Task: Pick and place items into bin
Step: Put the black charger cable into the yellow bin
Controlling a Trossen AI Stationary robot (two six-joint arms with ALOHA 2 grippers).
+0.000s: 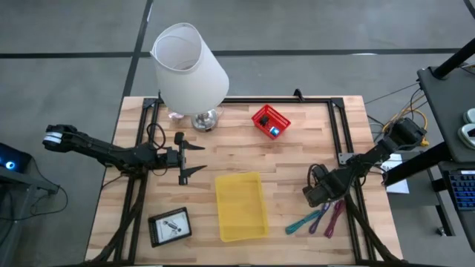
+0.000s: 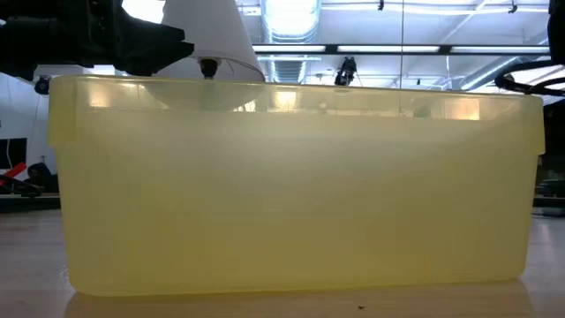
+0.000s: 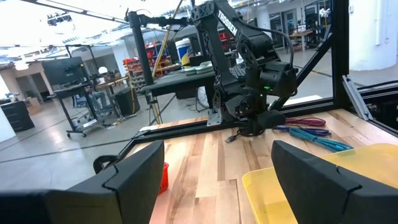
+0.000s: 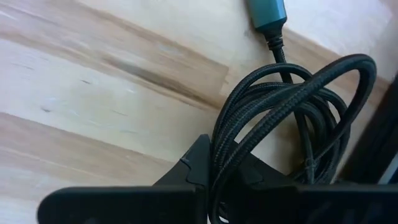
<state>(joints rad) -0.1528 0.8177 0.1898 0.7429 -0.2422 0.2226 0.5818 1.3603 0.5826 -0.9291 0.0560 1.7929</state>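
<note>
A black coiled cable (image 4: 292, 118) lies at the table's right, and my right gripper (image 1: 318, 194) points down, shut on it. Teal and pink-purple strips (image 1: 318, 220) lie flat on the wood just near of that gripper. The yellow bin (image 1: 241, 206) stands on the table at the near middle. My left gripper (image 1: 194, 159) hovers open left of the bin's far end, level, holding nothing. A white card with dark marks in a black border (image 1: 169, 226) lies flat at the near left. My right gripper pinches several strands of the cable's coil (image 4: 219, 163) between its two fingers, coming from above and pointing down. The rest of the coil spreads out past the fingers, and the teal plug end (image 4: 267, 15) lies over the wood.
A big white lamp (image 1: 189, 67) stands at the far left. A red basket (image 1: 270, 121) sits at the far middle. A black frame (image 1: 338, 126) runs around the table's edges. In the low view the bin (image 2: 291, 185) fills the picture.
</note>
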